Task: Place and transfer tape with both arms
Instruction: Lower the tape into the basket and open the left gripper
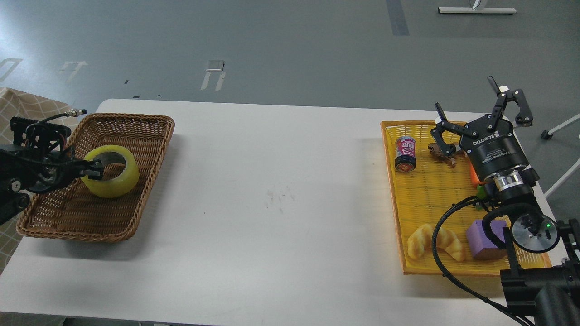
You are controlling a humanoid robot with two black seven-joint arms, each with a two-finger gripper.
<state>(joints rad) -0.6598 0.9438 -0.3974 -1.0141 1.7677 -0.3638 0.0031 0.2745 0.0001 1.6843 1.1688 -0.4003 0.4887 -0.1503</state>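
My right hand (480, 118) hangs spread and empty at 3 o'clock; at 9 o'clock my left hand (93, 169) pinches the tape (113, 177) wall in the brown basket (136, 131), likely light, stiff, a bit slippery.

You have bare white table (272, 190) between the wicker basket (149, 136) at 9 o'clock and the yellow tray (396, 213) at 3 o'clock; their raised rims obstruct low passes.

Wicker basket (149, 136) left; yellow tray (421, 190) right (can (405, 154), croissant (435, 242)).
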